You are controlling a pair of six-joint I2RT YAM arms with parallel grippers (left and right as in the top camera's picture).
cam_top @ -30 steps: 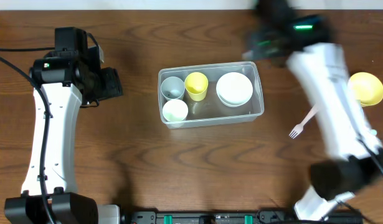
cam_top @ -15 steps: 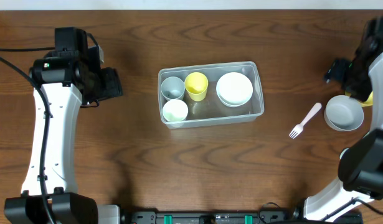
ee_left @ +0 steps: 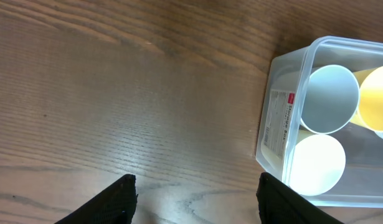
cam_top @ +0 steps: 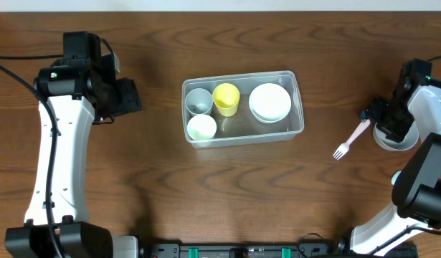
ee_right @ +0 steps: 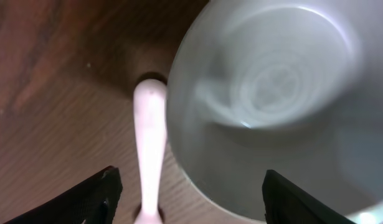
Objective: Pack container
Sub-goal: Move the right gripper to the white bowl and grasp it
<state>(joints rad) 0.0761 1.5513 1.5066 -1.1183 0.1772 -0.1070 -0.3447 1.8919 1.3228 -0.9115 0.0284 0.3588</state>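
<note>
Nearly packed: cups [cam_top: 226, 97] and white bowls [cam_top: 270, 102] sit inside the container [cam_top: 238, 75].
Grey bowl [ee_right: 272, 93] and pink fork [cam_top: 349, 142] remain outside by the bench's right edge; both jaws gape, empty.

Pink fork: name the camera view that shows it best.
Overhead: the whole pink fork lies in view on the table, tines and handle both clear. The right wrist view shows only its handle end, close up beside the pale bowl. The left wrist view misses it entirely.
</note>
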